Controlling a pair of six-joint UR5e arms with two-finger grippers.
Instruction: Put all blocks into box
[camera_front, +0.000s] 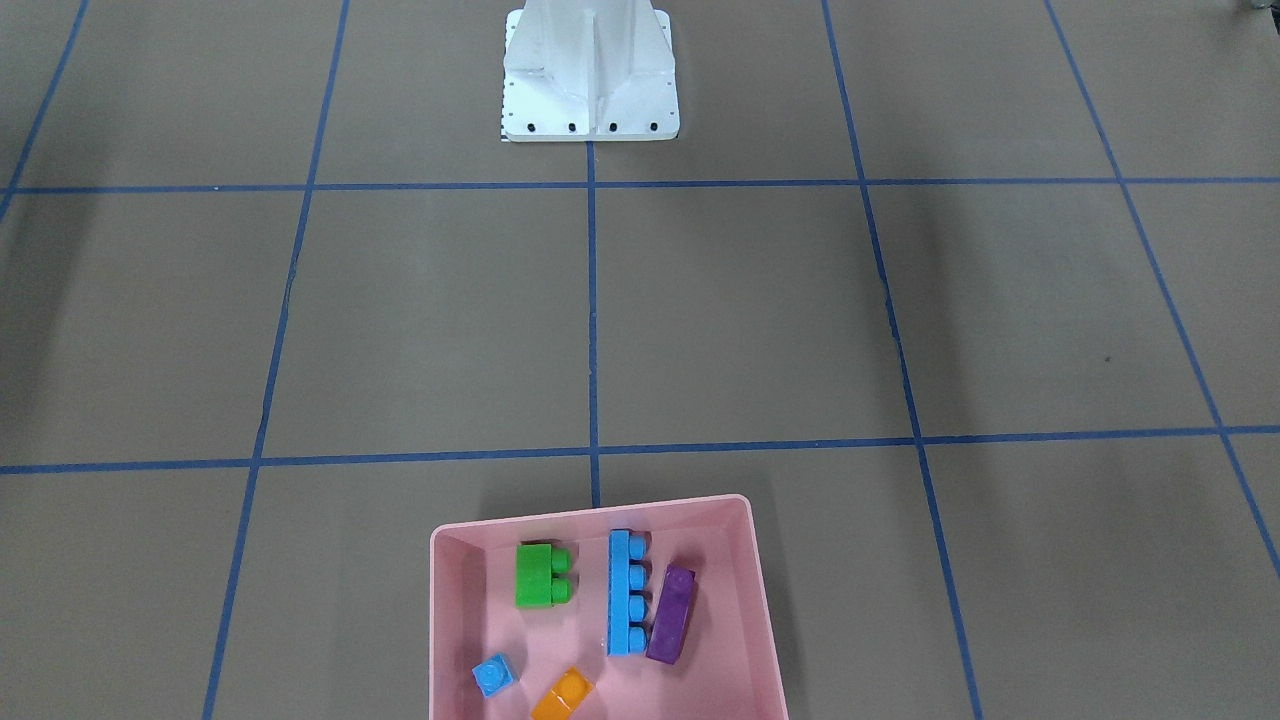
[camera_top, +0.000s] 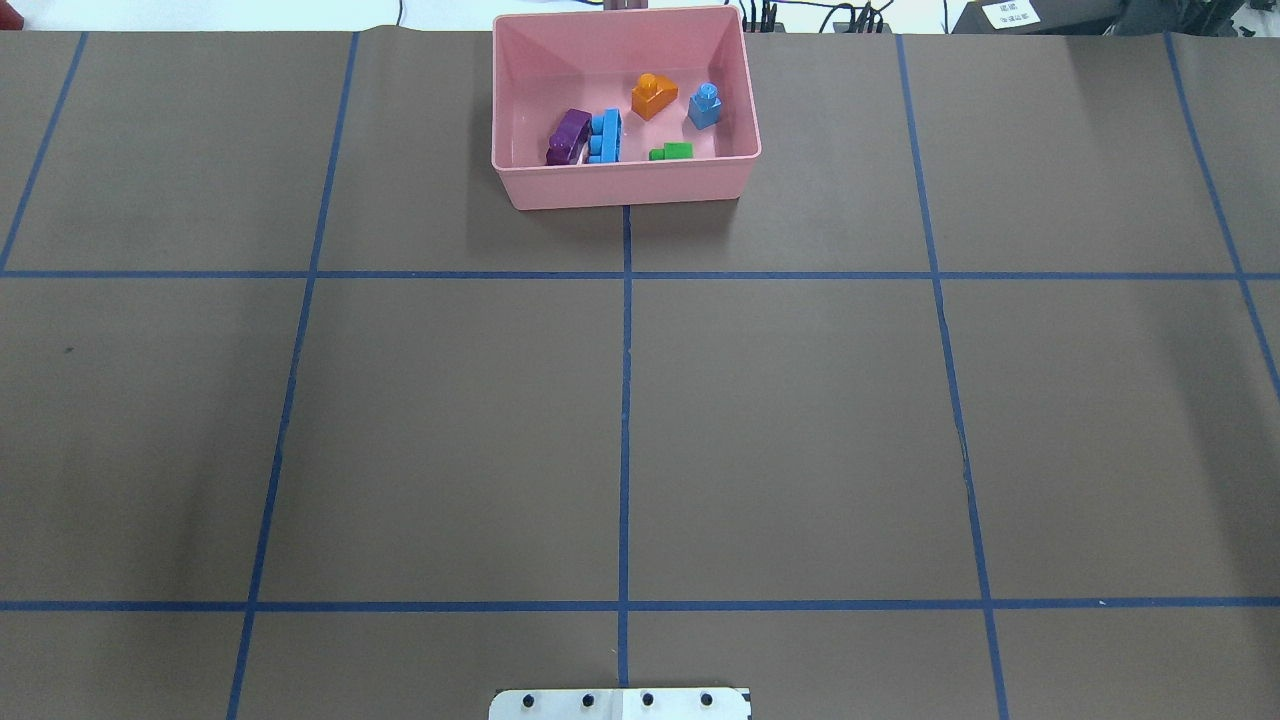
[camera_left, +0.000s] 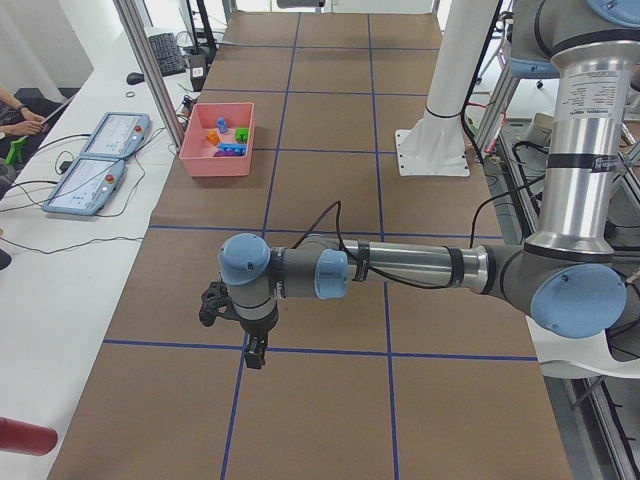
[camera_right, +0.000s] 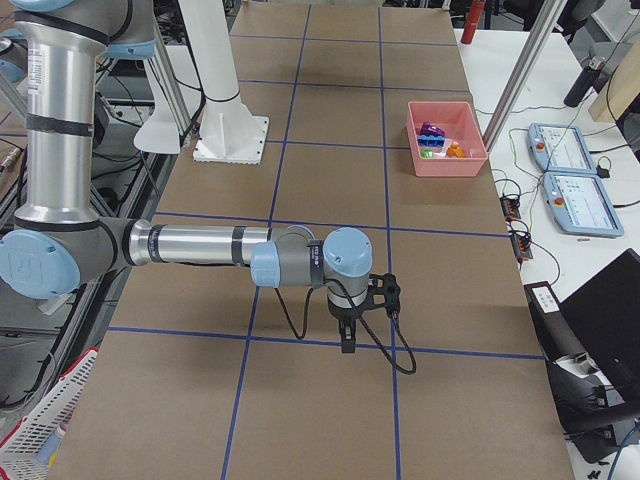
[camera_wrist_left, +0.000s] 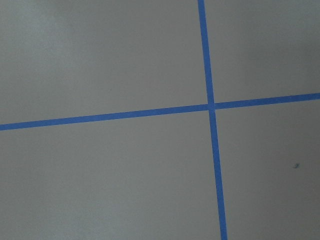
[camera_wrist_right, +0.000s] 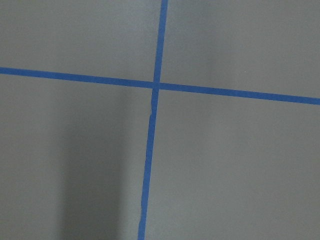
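**Pink box (camera_top: 625, 185) holds all five blocks**

It sits at the far edge of the table (camera_top: 800, 400), in the middle. Inside are the green block (camera_front: 540, 576), long blue block (camera_front: 627, 593), purple block (camera_front: 671, 614), small blue cube (camera_front: 494, 675) and orange block (camera_front: 562, 695). The job looks done. The left gripper (camera_left: 255, 355) and right gripper (camera_right: 347, 340) hang well apart from the box. I cannot tell if their fingers are apart or together. No writing is big enough to read.

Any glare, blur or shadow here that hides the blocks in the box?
Overhead exterior: sharp; the near wall of the box partly hides the green block. Front-facing: frame edge crops the box and orange block. Right wrist: soft, a shadow band on the table.
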